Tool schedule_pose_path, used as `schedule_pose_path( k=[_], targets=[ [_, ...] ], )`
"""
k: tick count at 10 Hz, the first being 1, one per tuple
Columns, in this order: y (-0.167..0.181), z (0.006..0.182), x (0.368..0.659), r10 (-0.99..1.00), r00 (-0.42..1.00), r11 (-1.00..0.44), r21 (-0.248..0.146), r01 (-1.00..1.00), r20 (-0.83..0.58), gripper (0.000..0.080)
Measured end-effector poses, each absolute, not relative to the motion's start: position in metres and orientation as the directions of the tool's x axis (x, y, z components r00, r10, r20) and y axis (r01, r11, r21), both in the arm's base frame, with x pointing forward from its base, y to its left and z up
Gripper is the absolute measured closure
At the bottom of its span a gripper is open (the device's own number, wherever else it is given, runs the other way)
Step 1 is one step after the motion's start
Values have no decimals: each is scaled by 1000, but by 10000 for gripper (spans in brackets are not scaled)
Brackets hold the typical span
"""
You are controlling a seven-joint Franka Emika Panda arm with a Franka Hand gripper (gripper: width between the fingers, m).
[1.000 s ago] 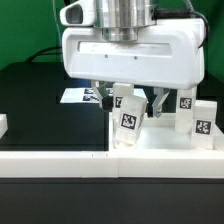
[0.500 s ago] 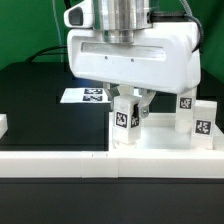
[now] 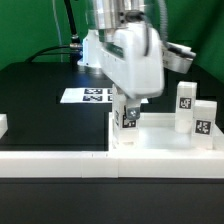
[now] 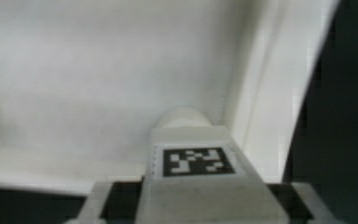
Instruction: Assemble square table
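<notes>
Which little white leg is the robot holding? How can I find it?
Find the big white square plastic tabletop with its raised rim. At its corner on the exterior view's left, the gripper pinches a short white tagged leg. Two other white tagged legs stand free, far over on the exterior view's right, and a third is just behind the held one.

We see a thin flat white marker board lying on the black table, with a long white border wall along the front.

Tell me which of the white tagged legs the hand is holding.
The leg at the tabletop's corner on the exterior view's left, between the hand's fingers; the other three legs stand free.
</notes>
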State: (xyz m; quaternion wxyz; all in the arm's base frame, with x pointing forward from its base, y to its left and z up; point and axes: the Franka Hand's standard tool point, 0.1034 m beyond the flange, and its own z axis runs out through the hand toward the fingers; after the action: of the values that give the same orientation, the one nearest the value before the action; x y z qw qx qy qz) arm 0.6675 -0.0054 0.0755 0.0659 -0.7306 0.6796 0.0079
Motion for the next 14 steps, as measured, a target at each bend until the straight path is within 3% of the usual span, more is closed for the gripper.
schedule_pose_path(
  k=[1, 2, 4, 5, 6, 7, 8, 11, 14],
  targets=[
    [-5, 74, 667, -985, -110, 125, -112, -986, -129, 512],
    [-4, 73, 667, -966, -213, 231, -120, -966, -145, 512],
    [-4, 73, 667, -959, -242, 261, -120, -958, -149, 503],
    [-4, 73, 667, -973, -183, 201, -125, -972, -141, 503],
    [-3, 74, 665, -990, -51, 67, -122, -990, -129, 323],
    [-2, 76, 664, -985, 142, -131, -110, -985, -99, 323],
    [3, 78, 665, -955, 289, -281, -106, -954, -68, 184],
    [3, 77, 664, -877, 479, -473, -113, -874, -41, 151],
    [-7, 80, 668, -535, 844, -844, -82, -531, 45, 150]
  ],
)
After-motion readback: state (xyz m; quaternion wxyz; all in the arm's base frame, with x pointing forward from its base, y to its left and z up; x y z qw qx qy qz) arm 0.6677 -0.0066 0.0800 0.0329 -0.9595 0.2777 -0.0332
